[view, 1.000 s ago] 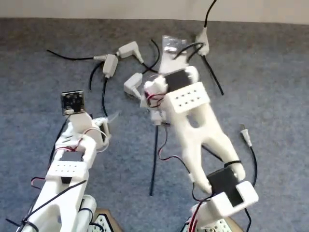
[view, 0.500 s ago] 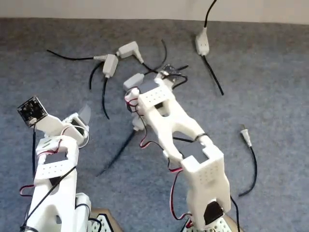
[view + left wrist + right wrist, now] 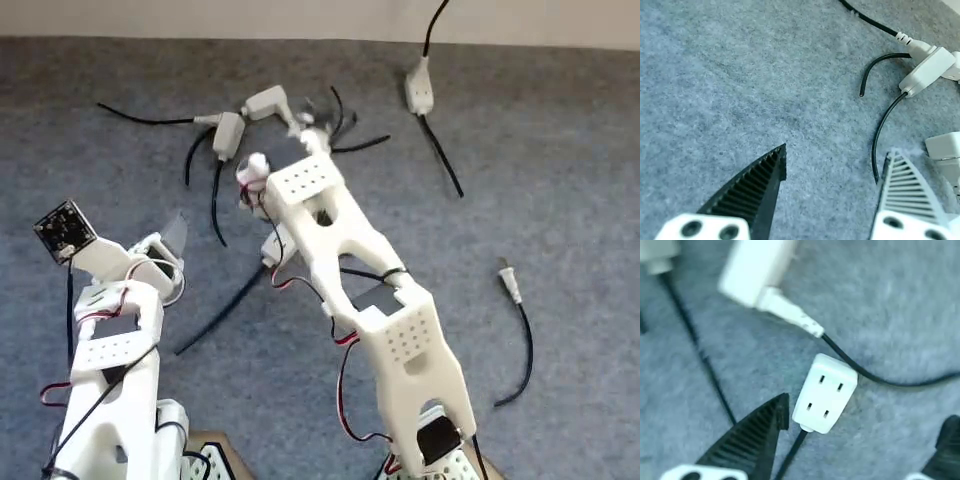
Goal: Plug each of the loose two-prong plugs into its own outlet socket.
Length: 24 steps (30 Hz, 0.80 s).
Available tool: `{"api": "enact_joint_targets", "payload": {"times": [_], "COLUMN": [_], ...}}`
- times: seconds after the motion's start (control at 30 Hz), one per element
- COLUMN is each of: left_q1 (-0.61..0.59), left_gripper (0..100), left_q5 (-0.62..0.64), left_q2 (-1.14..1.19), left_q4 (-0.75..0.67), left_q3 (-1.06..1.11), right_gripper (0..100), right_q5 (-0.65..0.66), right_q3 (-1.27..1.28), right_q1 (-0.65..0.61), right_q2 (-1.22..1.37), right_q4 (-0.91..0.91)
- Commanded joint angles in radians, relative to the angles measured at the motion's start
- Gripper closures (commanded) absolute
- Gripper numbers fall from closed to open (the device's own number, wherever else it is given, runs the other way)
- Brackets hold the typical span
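My right gripper [image 3: 867, 412] is open just above a white socket block [image 3: 825, 392] with two pairs of slots, which lies on the grey carpet between the fingers. A second white socket [image 3: 757, 270] with a black cable lies beyond it. From the high view, the right arm stretches to the back left, its gripper [image 3: 303, 135] beside two white sockets [image 3: 228, 133] [image 3: 268, 103]. A loose two-prong plug [image 3: 510, 282] on a black cable lies far right. My left gripper [image 3: 837, 150] is open over bare carpet, short of a white socket [image 3: 932, 67].
Another white socket block [image 3: 420, 90] with a black cable lies at the back right. A black cable [image 3: 220, 315] runs across the carpet between the two arms. The left arm [image 3: 110, 340] stands at the front left.
The right arm swung left from the back centre to the sockets at the back left, and the black cable between the arms slid left. The left arm turned left earlier, then kept still.
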Motion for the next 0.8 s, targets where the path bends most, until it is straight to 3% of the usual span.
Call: {"api": "enact_joint_targets", "payload": {"times": [0.0,0.13,0.33,0.5,0.77], "left_q1": [-0.013,-0.013,-0.013,-0.013,-0.008], "left_gripper": [70,70,70,70,70], "left_q5": [0.005,0.005,0.005,0.005,0.005], "left_q2": [-0.024,-0.024,-0.024,-0.024,-0.024], "left_q4": [-0.021,-0.021,-0.021,-0.021,-0.021], "left_q3": [-0.038,-0.038,-0.038,-0.038,-0.038], "right_gripper": [55.1,55.1,55.2,55.2,55.2], "right_q5": [0.284,0.46,0.717,1.008,1.525], "right_q3": [-0.26,-0.495,-0.447,-0.147,0.585], "right_q1": [0.073,0.206,0.414,0.463,0.47], "right_q2": [-0.03,-0.038,-0.173,-0.39,-0.918], "right_q4": [0.142,0.232,0.232,0.232,0.232]}}
